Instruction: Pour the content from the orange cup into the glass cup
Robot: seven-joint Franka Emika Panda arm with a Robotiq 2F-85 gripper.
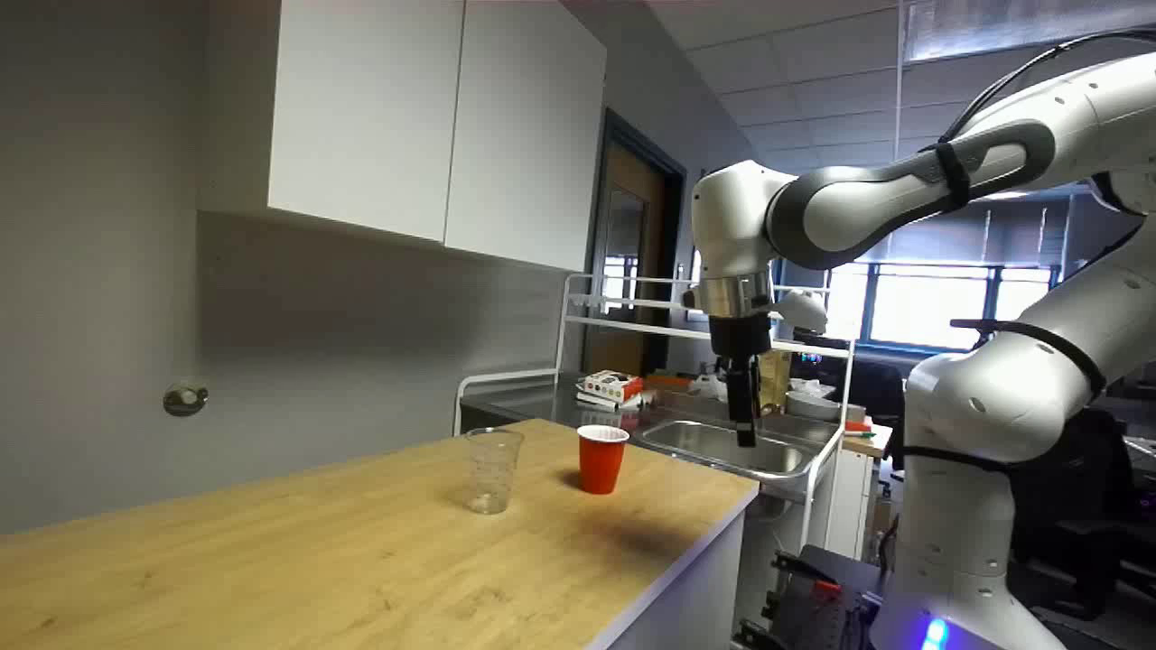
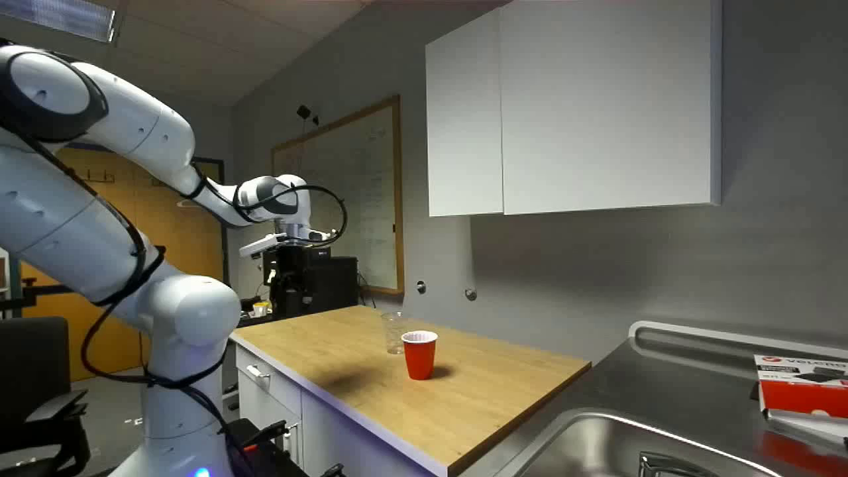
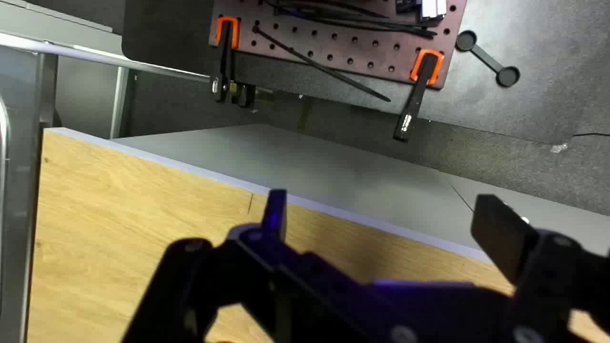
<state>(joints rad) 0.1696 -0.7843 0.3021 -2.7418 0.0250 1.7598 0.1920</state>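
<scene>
Red cup and clear cup stand apart, inside the counter's edge, away from my gripper, jaws spread wide.

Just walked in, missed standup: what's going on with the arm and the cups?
The Franka arm is meant to pour from the orange cup into the clear cup, but it's handling neither right now. Its tool hangs open and empty, apart from both. The cups stand upright on the wood-look countertop with a gap between them. No pour under way; what's inside the orange cup can't be seen.
</scene>
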